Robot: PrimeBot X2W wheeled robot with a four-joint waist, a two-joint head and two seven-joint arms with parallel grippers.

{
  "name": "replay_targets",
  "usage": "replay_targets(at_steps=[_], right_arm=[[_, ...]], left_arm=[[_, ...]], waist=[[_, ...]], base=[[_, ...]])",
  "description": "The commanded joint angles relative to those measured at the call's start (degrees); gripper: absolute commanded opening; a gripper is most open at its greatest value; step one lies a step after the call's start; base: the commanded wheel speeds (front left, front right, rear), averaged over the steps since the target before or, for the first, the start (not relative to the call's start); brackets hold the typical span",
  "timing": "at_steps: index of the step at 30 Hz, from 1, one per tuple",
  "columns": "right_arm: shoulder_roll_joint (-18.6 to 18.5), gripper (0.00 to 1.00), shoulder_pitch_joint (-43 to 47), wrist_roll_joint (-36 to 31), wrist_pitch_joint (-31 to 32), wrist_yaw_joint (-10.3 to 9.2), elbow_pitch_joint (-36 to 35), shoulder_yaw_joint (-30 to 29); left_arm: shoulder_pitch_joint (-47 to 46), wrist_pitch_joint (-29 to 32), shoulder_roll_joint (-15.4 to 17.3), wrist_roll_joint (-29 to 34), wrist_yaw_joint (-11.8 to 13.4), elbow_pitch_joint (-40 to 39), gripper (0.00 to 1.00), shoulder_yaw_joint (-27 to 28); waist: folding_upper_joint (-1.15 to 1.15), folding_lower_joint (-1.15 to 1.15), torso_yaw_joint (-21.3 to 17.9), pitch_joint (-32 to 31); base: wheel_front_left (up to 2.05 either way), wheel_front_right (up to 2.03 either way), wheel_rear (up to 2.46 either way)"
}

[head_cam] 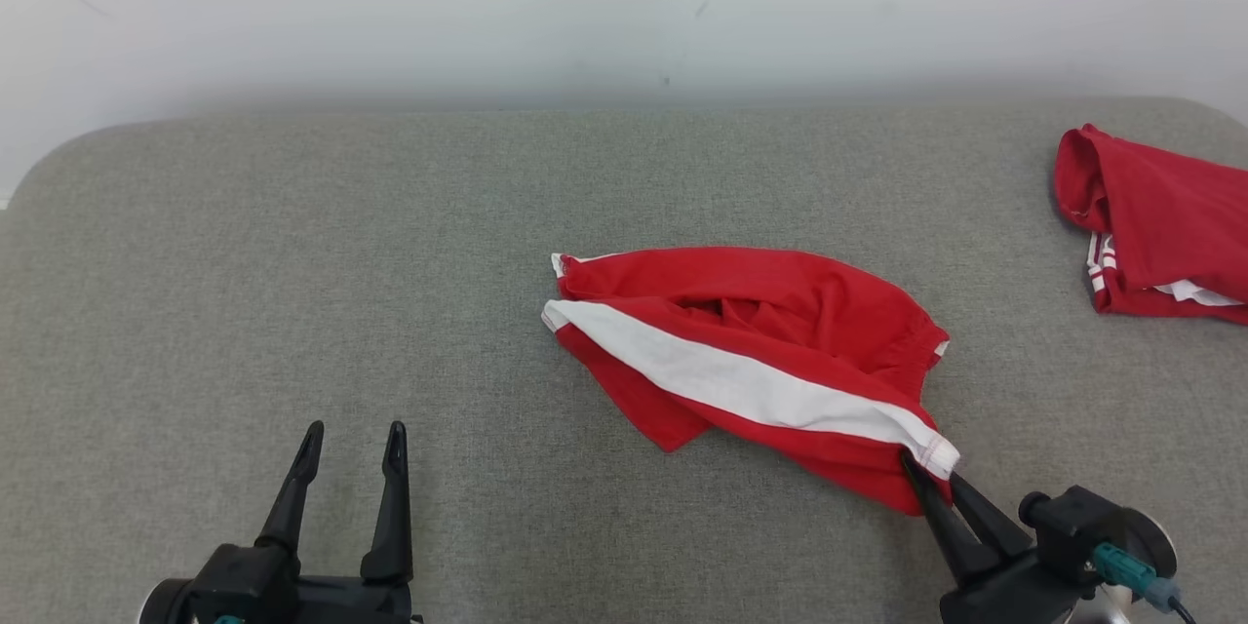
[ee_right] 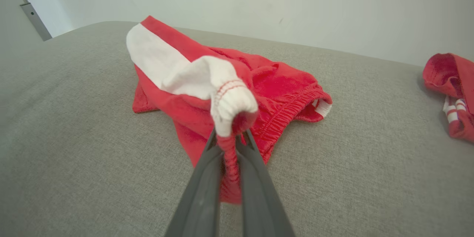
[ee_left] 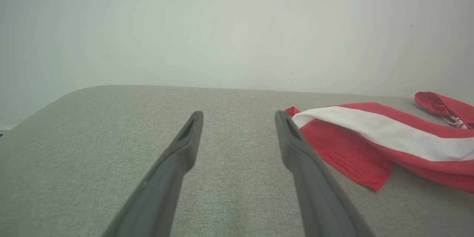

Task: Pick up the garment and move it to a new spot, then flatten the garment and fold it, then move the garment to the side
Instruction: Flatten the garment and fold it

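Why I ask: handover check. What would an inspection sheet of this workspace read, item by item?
Surface: grey fabric surface, rounded corners.
Job's things: red garment with a white stripe, crumpled mid-surface, unfolded.
Clutter: second red garment at the right edge, apart from the first.
Grippers: left gripper open, holding nothing, beside the garment; right gripper shut on the red garment's near corner.
Cables: teal connector with a dark lead at the right wrist.
Surroundings: plain pale wall behind.
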Motion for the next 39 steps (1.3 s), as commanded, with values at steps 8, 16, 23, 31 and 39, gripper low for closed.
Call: replay_targets(at_steps=[8, 16, 23, 31, 39], right_arm=[[5.17, 1.00, 5.77, -0.94, -0.24, -0.16, -3.49, -7.43], [7.48, 1.00, 9.84, -1.42, -0.24, -0.16, -11.13, -12.46], [11.51, 1.00, 13.57, -2.59, -0.23, -0.16, -13.73, -18.66], [15.98, 1.00, 17.43, -4.85, -0.24, -0.16, -14.63, -25.13], [16.98, 1.00, 16.46, -5.83, -0.24, -0.16, -14.52, -25.55]], left_arm=[[0.77, -0.17, 0.63, -0.08, 0.05, 0.53, 1.00, 0.34], [1.72, -0.17, 1.08, -0.08, 0.05, 0.48, 1.00, 1.54], [2.55, -0.17, 1.20, 0.11, 0.05, 0.17, 1.00, 2.26], [4.44, -0.17, 0.94, 1.17, 0.05, -1.06, 1.00, 4.09], [2.75, -0.17, 1.97, 2.10, 0.05, -1.13, 1.00, 4.01]], waist=[[0.00, 0.00, -0.85, -0.50], [0.00, 0.00, -1.74, -2.86], [0.00, 0.00, -1.97, -3.72], [0.00, 0.00, -2.14, -3.89], [0.00, 0.00, -3.19, -3.14]], base=[[0.00, 0.00, 0.00], [0.00, 0.00, 0.00], [0.00, 0.00, 0.00], [0.00, 0.00, 0.00], [0.00, 0.00, 0.00]])
